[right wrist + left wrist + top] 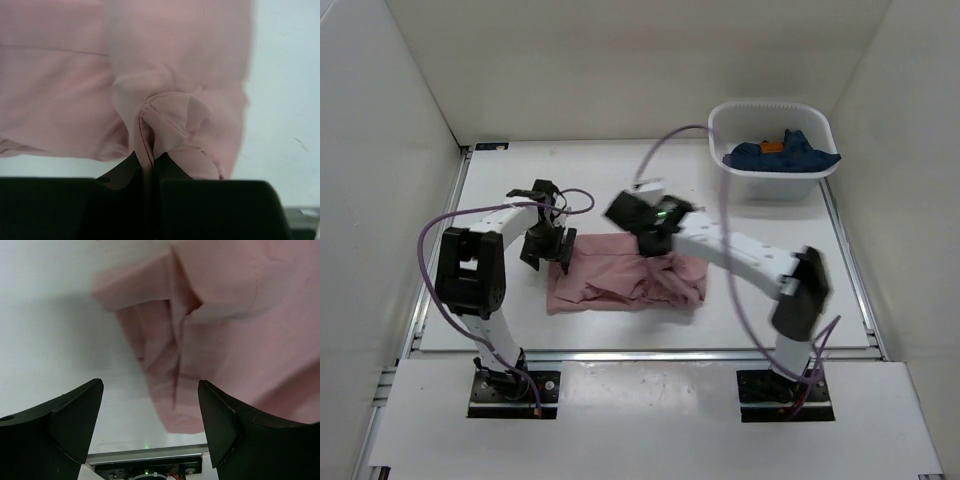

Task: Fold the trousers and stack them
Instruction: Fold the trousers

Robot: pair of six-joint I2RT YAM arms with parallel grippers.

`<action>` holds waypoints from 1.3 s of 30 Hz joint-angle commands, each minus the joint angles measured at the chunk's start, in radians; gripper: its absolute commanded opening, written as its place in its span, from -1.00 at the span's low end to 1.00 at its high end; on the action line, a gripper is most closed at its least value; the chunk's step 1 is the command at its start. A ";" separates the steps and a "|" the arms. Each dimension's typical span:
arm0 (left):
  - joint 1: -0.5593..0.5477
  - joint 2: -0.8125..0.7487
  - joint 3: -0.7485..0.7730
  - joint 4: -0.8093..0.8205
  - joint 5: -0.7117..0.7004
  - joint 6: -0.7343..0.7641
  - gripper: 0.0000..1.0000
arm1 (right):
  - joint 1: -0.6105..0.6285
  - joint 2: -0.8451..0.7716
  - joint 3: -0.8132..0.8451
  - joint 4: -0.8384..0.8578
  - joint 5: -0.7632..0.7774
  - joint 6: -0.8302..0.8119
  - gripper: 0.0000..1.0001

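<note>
On one pair of trousers (620, 282), right gripper (148, 161) clamped.

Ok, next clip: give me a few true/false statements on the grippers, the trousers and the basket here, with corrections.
1. The right gripper is shut on a fold of the trousers. True.
2. The left gripper is clamped on the trousers as well. False: its jaws stand wide open at the fabric's edge and grip nothing.
3. The trousers lie inside the white basket. False: they lie on the table, between the two arms.
4. A dark navy garment with an orange tag sits in the basket. True.
5. In the top view the left gripper is at the left end of the trousers. True.
</note>
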 commanded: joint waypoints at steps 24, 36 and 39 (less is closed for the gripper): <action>0.020 0.043 0.035 0.044 -0.187 -0.001 -0.32 | 0.109 0.084 0.411 0.146 0.040 -0.101 -1.00; 0.029 0.028 0.112 0.007 -0.205 -0.001 0.47 | -0.243 -0.290 0.136 -0.169 0.033 -0.234 -1.00; -0.019 0.073 0.138 -0.028 -0.098 -0.001 0.51 | -0.254 -0.265 0.162 -0.138 0.005 -0.266 -1.00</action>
